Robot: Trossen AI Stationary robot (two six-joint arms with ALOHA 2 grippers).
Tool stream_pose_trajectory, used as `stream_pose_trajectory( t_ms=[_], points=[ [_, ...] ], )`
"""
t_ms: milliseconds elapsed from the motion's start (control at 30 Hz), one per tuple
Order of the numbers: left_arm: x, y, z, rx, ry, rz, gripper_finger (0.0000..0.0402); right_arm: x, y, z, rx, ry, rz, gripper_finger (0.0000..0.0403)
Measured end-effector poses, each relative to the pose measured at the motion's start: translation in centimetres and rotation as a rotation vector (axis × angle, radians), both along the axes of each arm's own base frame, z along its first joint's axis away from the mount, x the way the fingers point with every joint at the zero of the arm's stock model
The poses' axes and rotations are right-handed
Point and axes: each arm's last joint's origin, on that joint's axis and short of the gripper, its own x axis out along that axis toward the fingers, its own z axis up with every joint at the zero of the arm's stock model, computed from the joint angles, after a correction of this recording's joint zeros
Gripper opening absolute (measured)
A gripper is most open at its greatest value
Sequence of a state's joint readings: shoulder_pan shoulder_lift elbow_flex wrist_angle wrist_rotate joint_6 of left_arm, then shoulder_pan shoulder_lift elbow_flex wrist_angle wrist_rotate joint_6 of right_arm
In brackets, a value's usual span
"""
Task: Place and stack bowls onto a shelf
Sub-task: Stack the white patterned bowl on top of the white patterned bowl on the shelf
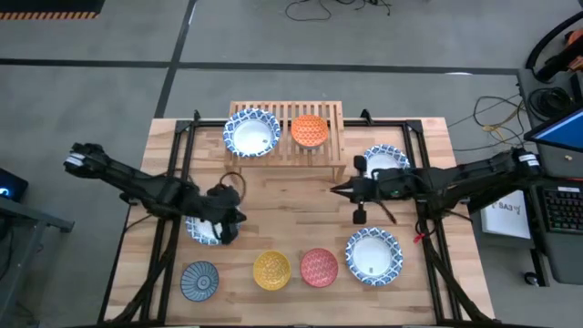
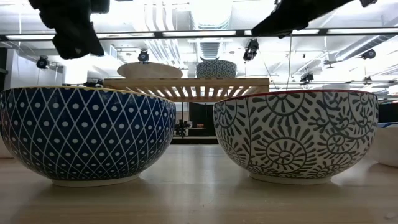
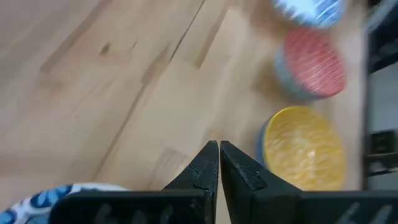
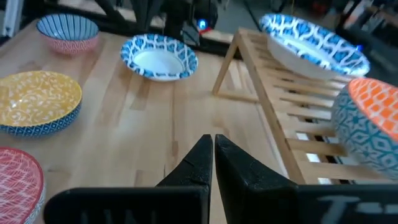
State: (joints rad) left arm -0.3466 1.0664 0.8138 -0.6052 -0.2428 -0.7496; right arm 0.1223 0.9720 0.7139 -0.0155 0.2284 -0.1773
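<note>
We find 2 bowls on the shelf [image 1: 287, 137] at the table's far edge — 6 remain on the table. Left gripper [image 1: 226, 228] and right gripper [image 1: 338, 189] — both clenched, empty. Open fully before descending on a rim.

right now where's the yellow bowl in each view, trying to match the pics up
High view: yellow bowl in the front row, between the grey-blue bowl and the red bowl.
Low view: the near bowl with the blue diamond outside is probably it, its rim edge yellowish.
Left wrist view: lower right, beside the red bowl.
Right wrist view: left edge.
Shared landmark: the red bowl next to it.
</note>
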Motion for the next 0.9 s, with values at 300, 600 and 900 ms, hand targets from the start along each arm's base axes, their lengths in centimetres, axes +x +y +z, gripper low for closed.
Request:
stream_pose_trajectory(
  t_ms=[300, 600, 900],
  points=[
    [3.5, -1.6, 0.0, 0.101, 0.155, -0.081, 0.0, -2.1, 0.3, -0.7, -0.022, -0.242, 0.199, 0.0009],
    [3.8, -2.0, -0.9, 0.008, 0.254, -0.068, 0.0, -2.9, -0.4, -2.3, -0.047, -0.294, 0.237, 0.0009],
    [2.5, -1.9, -1.0, -0.188, 0.397, 0.046, 0.0, -3.3, -1.6, -2.9, -0.043, -0.28, 0.187, 0.0009]
  ],
)
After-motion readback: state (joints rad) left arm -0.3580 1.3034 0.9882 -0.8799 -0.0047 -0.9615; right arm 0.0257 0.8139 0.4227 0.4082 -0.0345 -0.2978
